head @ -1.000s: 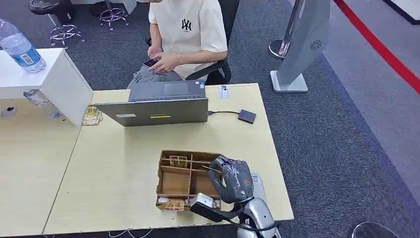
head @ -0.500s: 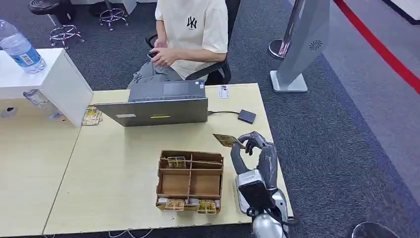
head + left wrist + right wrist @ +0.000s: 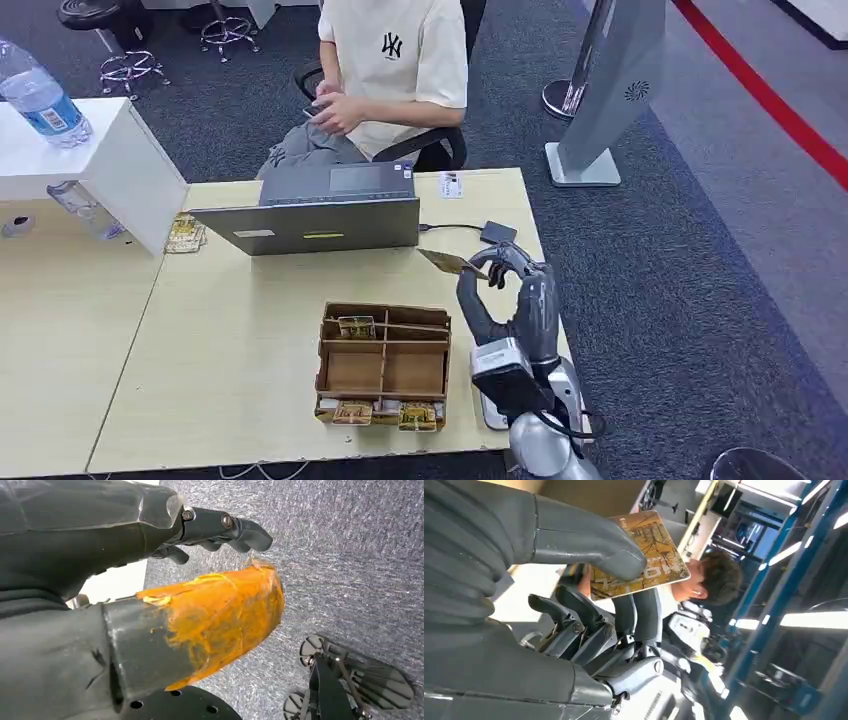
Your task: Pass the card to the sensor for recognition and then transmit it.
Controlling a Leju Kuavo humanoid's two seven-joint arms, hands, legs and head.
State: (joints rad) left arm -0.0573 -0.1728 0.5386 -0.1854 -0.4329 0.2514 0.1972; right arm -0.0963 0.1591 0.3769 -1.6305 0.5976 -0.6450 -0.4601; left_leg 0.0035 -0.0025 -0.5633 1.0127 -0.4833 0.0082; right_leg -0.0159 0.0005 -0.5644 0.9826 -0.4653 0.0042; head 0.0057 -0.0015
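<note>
The right hand [image 3: 505, 290] pinches the gold card [image 3: 446, 262] by one edge above the bench [image 3: 250, 330], near the small black sensor [image 3: 498, 233] (cabled to the laptop [image 3: 320, 212]); so shallow a pinch could let the card tilt or slip; the left hand is open and empty.

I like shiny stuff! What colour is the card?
Golden-brown card with thin line patterns, clearest in the right wrist view.

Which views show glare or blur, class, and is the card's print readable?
Right wrist view: ceiling lights glare and the background is soft, yet the card under the right hand's thumb is sharp, its print partly covered. Head view: evenly lit, the card too small to read.
</note>
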